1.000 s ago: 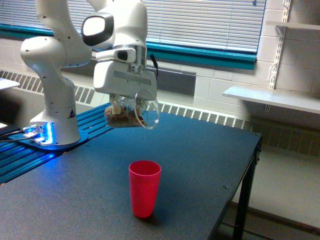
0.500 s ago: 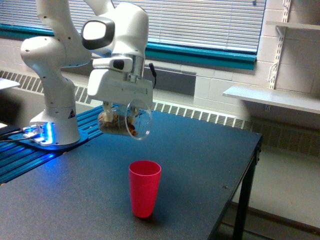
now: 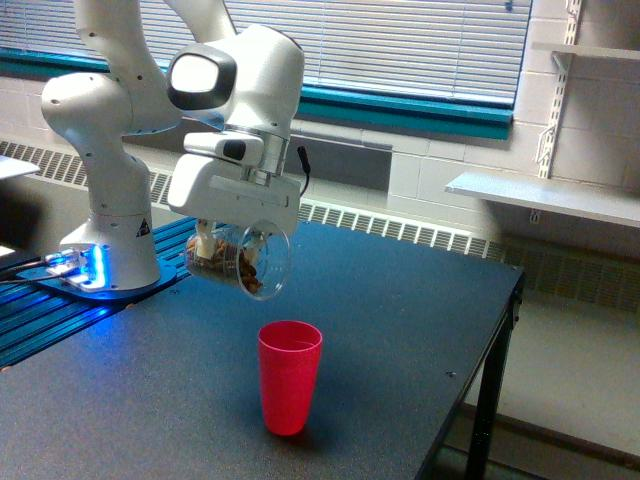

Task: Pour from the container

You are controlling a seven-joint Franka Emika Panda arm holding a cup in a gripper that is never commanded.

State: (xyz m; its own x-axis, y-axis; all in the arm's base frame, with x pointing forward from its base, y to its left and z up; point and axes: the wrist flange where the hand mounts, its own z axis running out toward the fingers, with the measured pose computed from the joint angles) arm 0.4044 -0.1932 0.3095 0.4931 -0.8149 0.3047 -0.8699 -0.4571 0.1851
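Container (image 3: 240, 262) is showing clear, glossy plastic or glass. Red cup (image 3: 290, 376) is appearing smooth, opaque plastic. Desk (image 3: 400, 320) is presenting a dark matt surface.

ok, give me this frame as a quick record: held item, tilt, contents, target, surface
gripper: shut on jar
jar: clear, tipped on its side, mouth angled down toward the exterior view's right
contents: brown nuts inside, none seen falling
target: red cup upright, below and slightly to the exterior view's right of the jar mouth
surface: dark table

Window blinds (image 3: 420, 45), white shelf (image 3: 545, 197), dark table (image 3: 400, 300)
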